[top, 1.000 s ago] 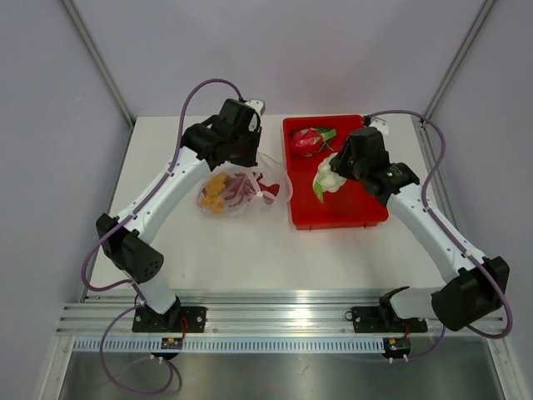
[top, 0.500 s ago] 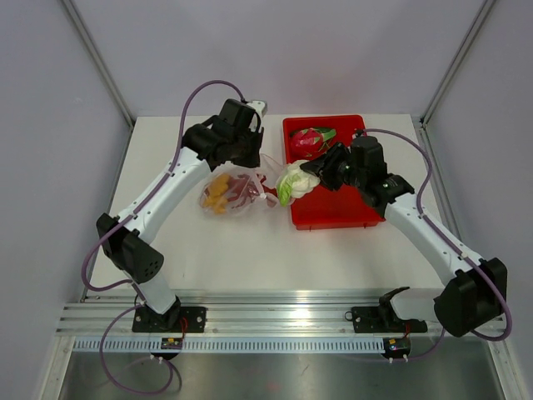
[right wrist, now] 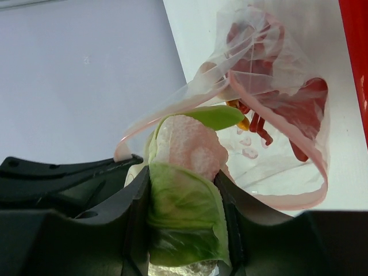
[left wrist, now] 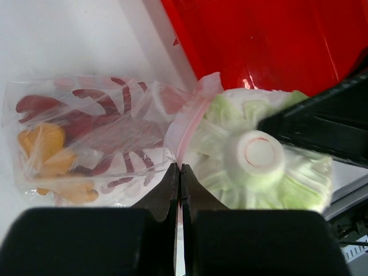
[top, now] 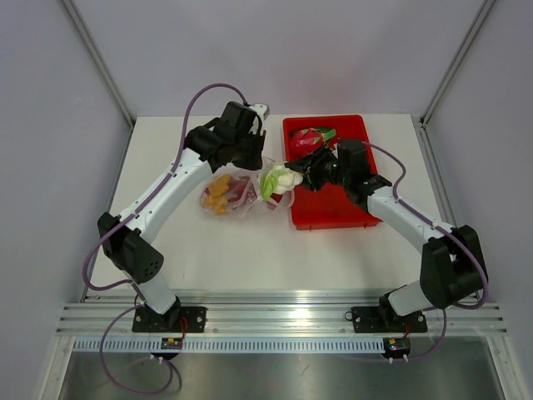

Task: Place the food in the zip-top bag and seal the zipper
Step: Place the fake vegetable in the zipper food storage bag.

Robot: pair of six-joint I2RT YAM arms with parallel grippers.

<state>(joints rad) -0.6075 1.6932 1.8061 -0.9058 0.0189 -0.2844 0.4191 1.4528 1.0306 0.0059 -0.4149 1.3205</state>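
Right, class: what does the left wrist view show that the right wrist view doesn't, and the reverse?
Left wrist only: the round cut stem of the vegetable. Right wrist only: the right gripper clamping the vegetable from both sides, at the bag's gaping mouth. Both: the zip-top bag, a red lobster inside, the vegetable.

Top view high behind the arm bases, looking down on the whole table [top: 191, 250], both wrist views very close, all three share the zip-top bag [top: 241, 196].
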